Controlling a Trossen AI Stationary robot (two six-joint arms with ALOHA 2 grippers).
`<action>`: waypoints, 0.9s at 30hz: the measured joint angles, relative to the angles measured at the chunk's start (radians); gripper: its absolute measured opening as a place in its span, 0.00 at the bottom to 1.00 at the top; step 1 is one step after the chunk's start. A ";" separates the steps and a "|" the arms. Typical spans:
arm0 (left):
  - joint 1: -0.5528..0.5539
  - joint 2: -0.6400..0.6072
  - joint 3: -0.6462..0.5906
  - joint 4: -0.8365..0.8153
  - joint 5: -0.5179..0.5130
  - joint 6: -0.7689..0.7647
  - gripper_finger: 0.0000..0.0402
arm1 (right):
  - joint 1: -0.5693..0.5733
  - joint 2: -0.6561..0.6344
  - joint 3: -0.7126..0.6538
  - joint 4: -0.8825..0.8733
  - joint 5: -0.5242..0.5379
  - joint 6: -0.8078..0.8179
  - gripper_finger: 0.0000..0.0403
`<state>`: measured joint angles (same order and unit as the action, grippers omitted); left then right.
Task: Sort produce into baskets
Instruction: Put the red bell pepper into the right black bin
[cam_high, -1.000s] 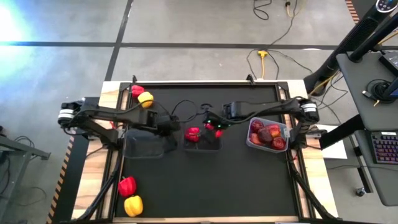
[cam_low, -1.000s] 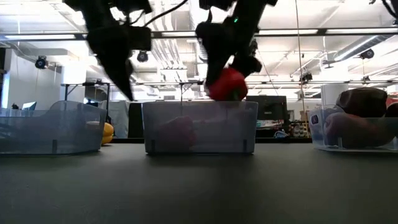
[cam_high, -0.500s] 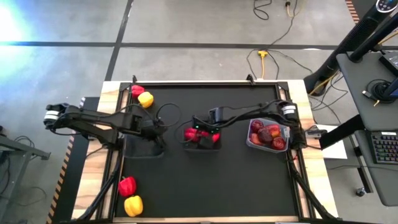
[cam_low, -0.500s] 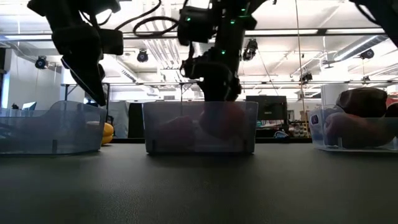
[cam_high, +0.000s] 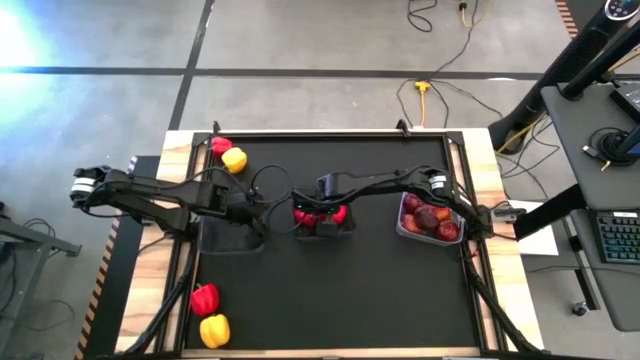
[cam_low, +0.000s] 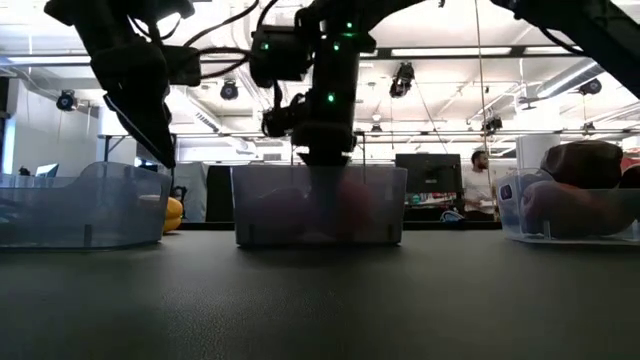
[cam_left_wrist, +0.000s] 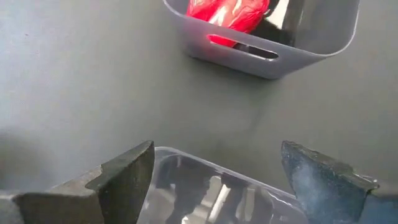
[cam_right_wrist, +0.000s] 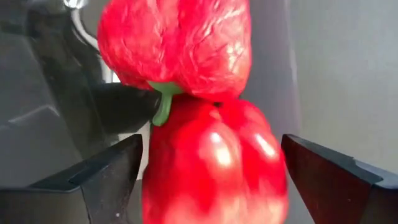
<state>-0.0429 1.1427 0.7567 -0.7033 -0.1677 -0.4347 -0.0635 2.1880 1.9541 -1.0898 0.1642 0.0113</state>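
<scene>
Three see-through tubs stand in a row: the left tub (cam_high: 228, 236), the middle tub (cam_high: 322, 224) and the right tub (cam_high: 432, 218), which holds dark apples. My right gripper (cam_high: 318, 217) is open and reaches down into the middle tub. Its fingers stand on either side of a red pepper (cam_right_wrist: 211, 168), which lies against a second red pepper (cam_right_wrist: 180, 43). My left gripper (cam_high: 257, 214) is open and empty above the left tub's right end (cam_left_wrist: 205, 180). A red pepper (cam_high: 221, 145) and a yellow pepper (cam_high: 234, 158) lie at the far left. Another such pair (cam_high: 208, 314) lies at the near left. My right gripper's open fingers (cam_right_wrist: 112, 180) stand close on both sides of the red pepper in the middle tub. I cannot tell whether they touch it. The pepper sits low in the tub, beside the other red pepper.
The black mat (cam_high: 340, 290) between the tubs and the near edge is bare. In the low view the middle tub (cam_low: 320, 205) stands between the left tub (cam_low: 80, 205) and the right tub (cam_low: 570, 205). A person (cam_low: 482, 175) stands in the room behind.
My right gripper has gone down and toward the table's left edge with the red pepper. The pepper hung above the middle tub's rim and now sits inside the tub beside the other red pepper. My left gripper has drawn back a little toward the left edge.
</scene>
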 joint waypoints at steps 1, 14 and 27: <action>0.000 0.000 0.000 0.004 0.000 0.002 0.82 | 0.000 0.000 0.009 -0.008 0.000 -0.004 0.93; -0.016 0.001 0.000 0.097 -0.007 0.011 0.82 | 0.004 -0.056 0.106 -0.092 0.039 0.132 0.94; -0.077 0.001 0.000 0.306 0.004 -0.070 0.82 | 0.178 -0.239 0.108 -0.102 0.182 0.346 0.94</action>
<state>-0.1199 1.1435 0.7567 -0.3973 -0.1641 -0.5048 0.1141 1.9494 2.0617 -1.1915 0.3462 0.3572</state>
